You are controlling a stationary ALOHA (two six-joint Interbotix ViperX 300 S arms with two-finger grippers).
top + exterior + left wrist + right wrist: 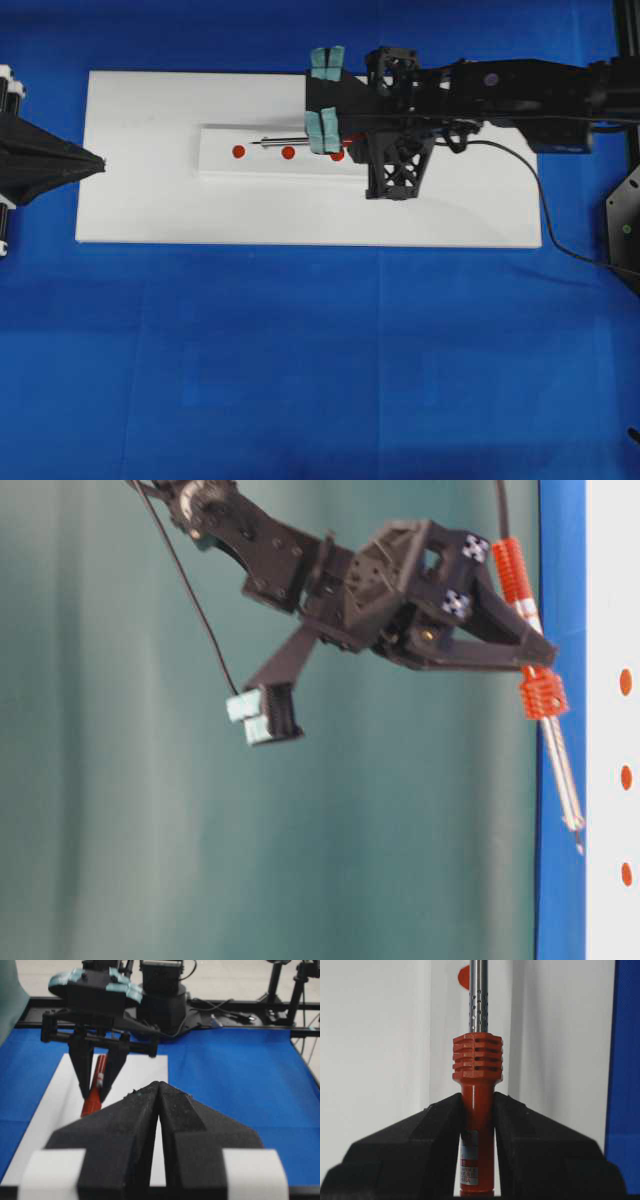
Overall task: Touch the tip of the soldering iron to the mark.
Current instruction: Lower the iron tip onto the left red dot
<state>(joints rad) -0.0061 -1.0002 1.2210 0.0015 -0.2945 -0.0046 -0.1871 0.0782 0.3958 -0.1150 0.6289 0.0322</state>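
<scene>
- Nearest the lens in the right wrist view, the right gripper (478, 1110) fills the bottom of the frame, its black jaws pinching the orange-red handle of the iron (477, 1080) from both sides, just under the ribbed collar.
- The iron's silver shaft runs straight up the frame from the collar, over a white strip (445, 1035); a red dot (464, 978) peeks out left of the shaft near the top edge.
- In the left wrist view the left gripper (159, 1105) fills the lower frame, its black jaws pressed together, holding nothing.
- From overhead, a white board (150, 180) lies on the blue-covered bench (320, 360), in the upper half of the frame.
- The raised strip on the board carries three red dots in a row; the rightmost is half hidden under the gripper.
- I cannot tell which of the three is the mark.
- The shaft lies along the strip just above the dot row, its tip (264, 142) between the left dot (238, 151) and the middle dot (288, 153).
- In the table-level view the tip (578, 838) hangs clear of the white surface.
- A black cord (545, 215) trails from the right arm to the right edge of the frame.
- Room: a teal-green backdrop (120, 830) behind the arm; past the far bench edge, black stands and cables on a pale floor (240, 980).
</scene>
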